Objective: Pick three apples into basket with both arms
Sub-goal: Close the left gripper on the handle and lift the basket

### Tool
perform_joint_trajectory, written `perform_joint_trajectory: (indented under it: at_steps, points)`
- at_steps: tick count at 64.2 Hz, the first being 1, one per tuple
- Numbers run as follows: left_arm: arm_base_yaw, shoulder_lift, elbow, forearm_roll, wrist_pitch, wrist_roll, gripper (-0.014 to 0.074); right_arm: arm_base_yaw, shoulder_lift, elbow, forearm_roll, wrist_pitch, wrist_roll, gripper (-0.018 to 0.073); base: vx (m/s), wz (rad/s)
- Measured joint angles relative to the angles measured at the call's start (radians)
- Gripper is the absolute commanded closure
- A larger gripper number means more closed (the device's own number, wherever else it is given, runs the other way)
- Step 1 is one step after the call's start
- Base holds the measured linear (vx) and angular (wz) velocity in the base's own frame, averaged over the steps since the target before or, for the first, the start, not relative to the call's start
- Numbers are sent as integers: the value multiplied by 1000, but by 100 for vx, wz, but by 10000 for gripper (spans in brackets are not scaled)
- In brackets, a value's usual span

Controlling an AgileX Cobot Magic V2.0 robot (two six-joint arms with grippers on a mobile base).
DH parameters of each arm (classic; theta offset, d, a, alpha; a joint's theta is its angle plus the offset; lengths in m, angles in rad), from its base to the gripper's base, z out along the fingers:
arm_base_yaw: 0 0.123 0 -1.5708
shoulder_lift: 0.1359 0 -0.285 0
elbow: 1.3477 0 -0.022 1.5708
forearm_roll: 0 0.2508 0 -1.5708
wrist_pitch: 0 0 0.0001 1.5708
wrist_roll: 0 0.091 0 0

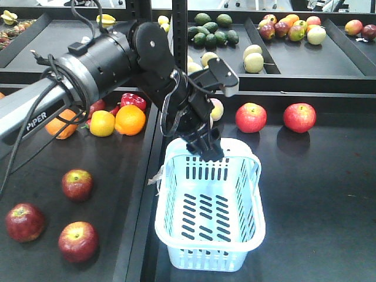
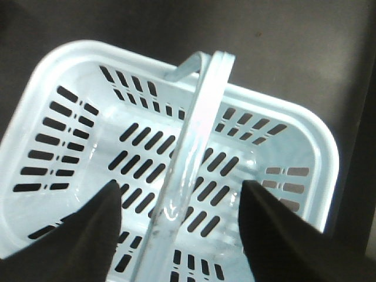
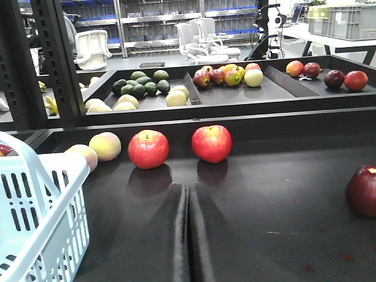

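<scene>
Lower left, three apples (image 1: 24,222) (image 1: 77,184) (image 1: 78,241) lie on the worktop (image 1: 329,194). At centre, my left pincer (image 2: 179,194) gapes wide over the basket (image 1: 202,258), with the handle (image 2: 200,135) between its fingers (image 2: 94,235), seemingly untouched. My right pincer (image 3: 188,189) is clamped together on nothing, right of the basket.

3 apples (image 1: 77,184) lie left of the basket (image 1: 205,257), 2 more apples (image 1: 251,117) behind it (toward the right), oranges (image 1: 130,120) behind-left.
</scene>
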Motion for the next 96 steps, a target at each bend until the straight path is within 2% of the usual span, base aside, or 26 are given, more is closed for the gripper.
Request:
perform_joint_trajectory:
  at_steps: [19,34,41,50,62,67,81,96]
  points:
    - [0,11,19,4,-1,31,181,0,0,0,0,0,0,563,0,0]
    - [0,88,19,16,-2,41,183,0,0,0,0,0,0,563,0,0]
    - [0,112,19,23,-3,51,209,0,0,0,0,0,0,563,0,0]
    - [0,119,19,39,-3,54,341,0,0,0,0,0,0,563,0,0]
    - [0,119,19,51,-8,61,605,0,0,0,0,0,0,563,0,0]
    - [-1,119,12,47,-12,64,605,0,0,0,0,0,0,563,0,0]
    - [-1,97,-36,49,-5,-19,605,0,0,0,0,0,0,563,0,0]
    - [-1,-41,-45,52,7,-205,605,0,0,0,0,0,0,563,0,0]
